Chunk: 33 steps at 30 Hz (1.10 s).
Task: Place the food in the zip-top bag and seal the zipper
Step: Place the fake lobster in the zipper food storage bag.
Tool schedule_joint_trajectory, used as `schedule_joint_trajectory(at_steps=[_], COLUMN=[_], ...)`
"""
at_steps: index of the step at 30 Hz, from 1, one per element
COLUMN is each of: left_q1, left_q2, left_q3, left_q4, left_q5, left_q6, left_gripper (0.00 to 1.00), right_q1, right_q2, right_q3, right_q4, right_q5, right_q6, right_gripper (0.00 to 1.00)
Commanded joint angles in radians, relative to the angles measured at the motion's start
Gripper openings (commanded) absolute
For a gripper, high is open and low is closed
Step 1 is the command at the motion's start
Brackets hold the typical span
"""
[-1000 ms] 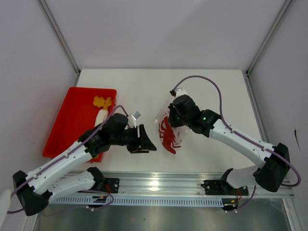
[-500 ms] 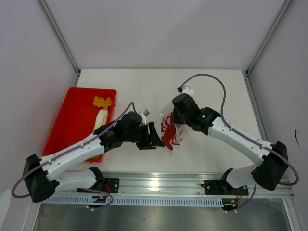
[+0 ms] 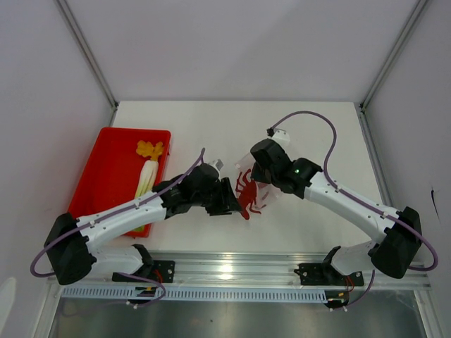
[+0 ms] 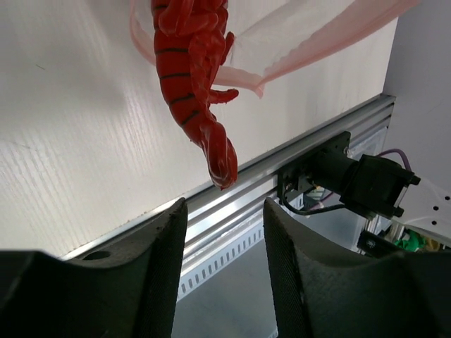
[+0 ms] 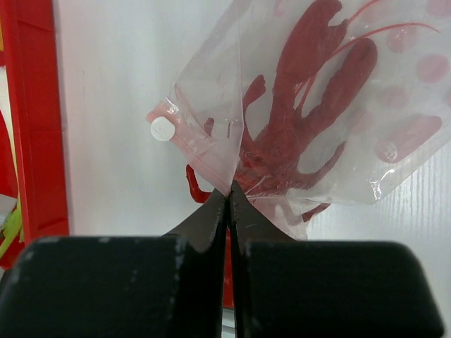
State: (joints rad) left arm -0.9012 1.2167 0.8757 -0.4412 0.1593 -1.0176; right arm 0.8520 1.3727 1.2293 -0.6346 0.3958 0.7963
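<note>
At the left side of the counter (image 3: 211, 127) stands the red tray (image 3: 99, 183), and in its far part lies a yellow-orange piece (image 3: 149, 148) and, from there to the near end, a long white vegetable with a green end. To the right of the tray, near the middle of the counter, the left tool (image 4: 223, 218) has its two fingers apart with nothing between them; it points at the red lobster (image 4: 189, 77), which is close in front of it but not touched. The lobster is partly inside the zip-top bag (image 5: 338, 105): most of it shows through the clear plastic, and one end sticks out of the mouth. The zipper (image 5: 192, 143), with its white slider tab (image 5: 163, 129), runs along that mouth edge. The right tool (image 5: 230, 204) is closed on the bag's edge beside the zipper, pinching the plastic between its fingertips.
</note>
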Motion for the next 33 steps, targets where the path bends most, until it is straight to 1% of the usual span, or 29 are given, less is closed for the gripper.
schedule_joint_trajectory(at_steps=[1, 3, 5, 14, 17, 22, 25, 30, 31, 32, 33], left_q1=[-0.008, -0.008, -0.008, -0.008, -0.007, -0.005, -0.004, 0.002, 0.002, 0.004, 0.004], left_q2=[0.023, 0.049, 0.066, 0.127, 0.139, 0.155, 0.171, 0.179, 0.181, 0.179, 0.179], left_q3=[0.029, 0.061, 0.074, 0.097, 0.106, 0.123, 0.132, 0.143, 0.147, 0.149, 0.149], left_q4=[0.032, 0.016, 0.012, 0.021, 0.006, 0.001, -0.004, -0.011, -0.016, -0.021, -0.022], left_q5=[-0.059, -0.066, -0.069, -0.055, -0.073, -0.086, -0.101, -0.122, -0.127, -0.132, -0.136], left_q6=[0.028, 0.045, 0.051, 0.068, 0.071, 0.083, 0.091, 0.106, 0.109, 0.116, 0.120], left_gripper=[0.49, 0.46, 0.45, 0.44, 0.45, 0.41, 0.34, 0.27, 0.24, 0.15, 0.10], right_q1=[0.013, 0.016, 0.019, 0.022, 0.025, 0.033, 0.036, 0.042, 0.042, 0.042, 0.044], right_q2=[-0.026, -0.027, -0.038, -0.052, -0.054, -0.063, -0.066, -0.077, -0.080, -0.081, -0.084], right_q3=[0.045, 0.045, 0.044, 0.030, 0.029, 0.025, 0.022, 0.013, 0.009, 0.007, 0.004], right_q4=[0.006, 0.001, 0.003, 0.009, 0.009, 0.010, 0.012, 0.013, 0.018, 0.021, 0.023], right_q5=[0.057, 0.066, 0.081, 0.097, 0.095, 0.104, 0.107, 0.107, 0.106, 0.106, 0.109], right_q6=[0.070, 0.080, 0.084, 0.078, 0.077, 0.073, 0.070, 0.063, 0.060, 0.055, 0.054], right_gripper=[0.00, 0.00, 0.00, 0.00, 0.00, 0.00, 0.00, 0.00, 0.00, 0.00, 0.00])
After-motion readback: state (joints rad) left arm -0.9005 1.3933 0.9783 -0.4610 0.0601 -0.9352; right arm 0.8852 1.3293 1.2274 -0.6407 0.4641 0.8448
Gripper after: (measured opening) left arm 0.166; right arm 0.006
